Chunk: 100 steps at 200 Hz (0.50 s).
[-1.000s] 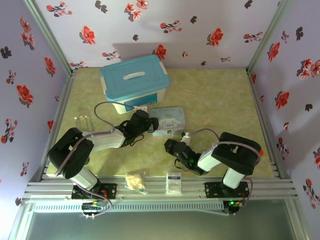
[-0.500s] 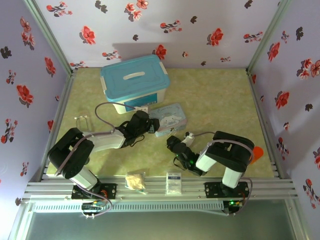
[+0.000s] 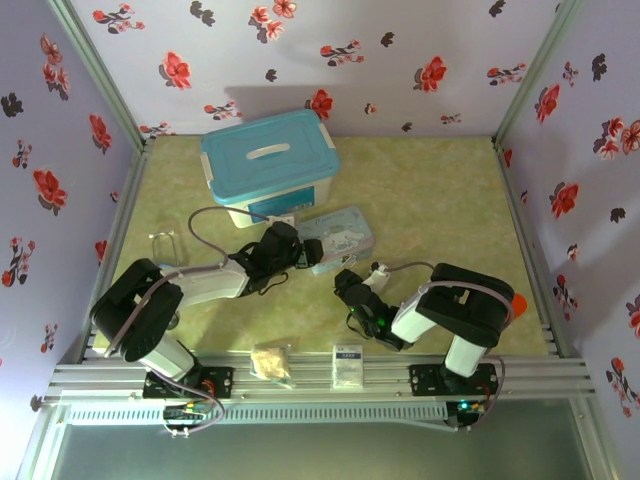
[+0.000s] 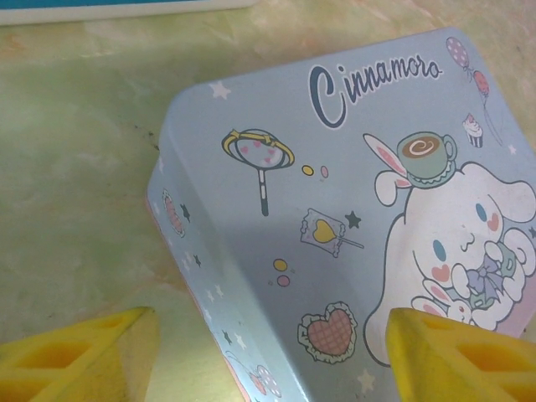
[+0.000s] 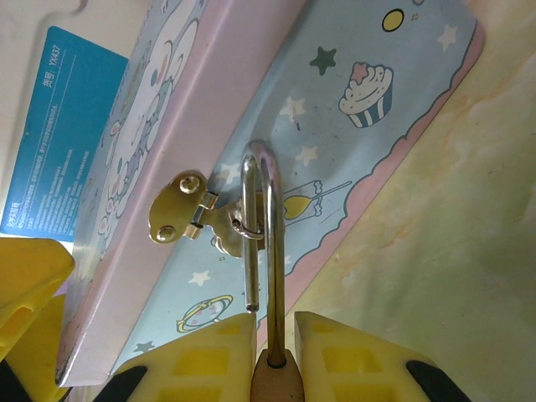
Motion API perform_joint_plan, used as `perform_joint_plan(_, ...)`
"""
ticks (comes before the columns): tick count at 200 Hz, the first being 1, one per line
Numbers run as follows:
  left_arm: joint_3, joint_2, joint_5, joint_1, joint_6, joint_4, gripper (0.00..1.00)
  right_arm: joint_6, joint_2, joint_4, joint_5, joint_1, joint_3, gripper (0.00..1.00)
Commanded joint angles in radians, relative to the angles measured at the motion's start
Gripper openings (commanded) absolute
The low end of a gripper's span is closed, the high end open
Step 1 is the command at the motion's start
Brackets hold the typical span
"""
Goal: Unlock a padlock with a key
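Hold padlock (image 5: 276, 383) firm in clamped right end effector (image 5: 275, 327) at hasp (image 5: 180, 213) of tin (image 4: 335, 209); brace tin corner with wide-open left end effector (image 4: 268, 322).

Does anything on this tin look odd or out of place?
Yes. The padlock, pinched in the right jaws, has its shackle open: one leg ends free above the body, while the loop hangs through the clasp of the tin.

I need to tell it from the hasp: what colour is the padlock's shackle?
Silver shackle, clearest in the right wrist view.
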Motion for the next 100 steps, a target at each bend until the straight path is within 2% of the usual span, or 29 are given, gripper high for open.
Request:
perform_joint_plan(1, 0.03, 0.037, 0.022, -0.008, -0.014, -0.02, 0.73, -0.033, 0.024, 0.054, 0.018, -0.007, 0.012, 0.09)
perform_joint_plan(22, -0.004, 0.065, 0.043, -0.013, -0.028, 0.047, 0.73, -0.036, 0.028, 0.038, 0.0, -0.008, 0.026, 0.08)
perform_joint_plan(48, 0.01, 0.1, 0.059, -0.017, -0.027, 0.019, 0.57, -0.035, 0.028, 0.031, -0.001, -0.007, 0.033, 0.08)
perform_joint_plan(62, 0.008, 0.094, 0.02, -0.018, -0.047, -0.041, 0.48, -0.024, 0.021, 0.052, 0.011, -0.017, 0.012, 0.07)
perform_joint_plan(100, 0.017, 0.108, -0.058, -0.016, -0.032, -0.219, 0.46, -0.059, 0.008, 0.156, -0.05, -0.094, -0.037, 0.05)
